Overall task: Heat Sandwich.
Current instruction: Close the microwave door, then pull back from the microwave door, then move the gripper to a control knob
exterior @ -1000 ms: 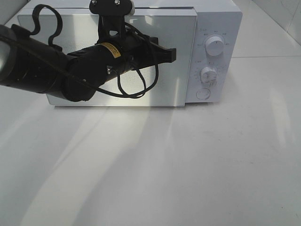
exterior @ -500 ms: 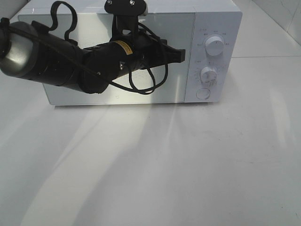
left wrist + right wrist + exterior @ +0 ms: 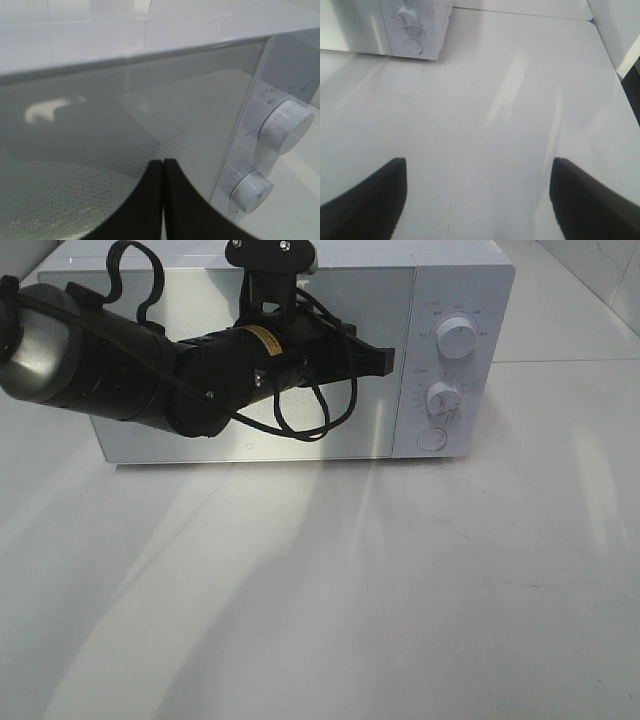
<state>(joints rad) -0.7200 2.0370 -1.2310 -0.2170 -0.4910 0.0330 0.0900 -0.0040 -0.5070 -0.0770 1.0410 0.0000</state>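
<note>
The white microwave stands at the back of the table with its mirrored door flush against the body. My left gripper is shut with nothing in it, its tips against the door's right side, close to the control panel. In the left wrist view the two black fingers lie pressed together in front of the door glass. My right gripper hangs open over bare table, holding nothing, off to the right of the microwave. The sandwich is hidden from every view.
The control panel carries an upper knob, a lower knob and a round button. The left arm and its looping cable cross the front of the door. White tabletop stretches in front of the microwave.
A second ago the door stood slightly ajar; the left arm moved right against it and it swung flush. Over the last half second nothing has moved.
</note>
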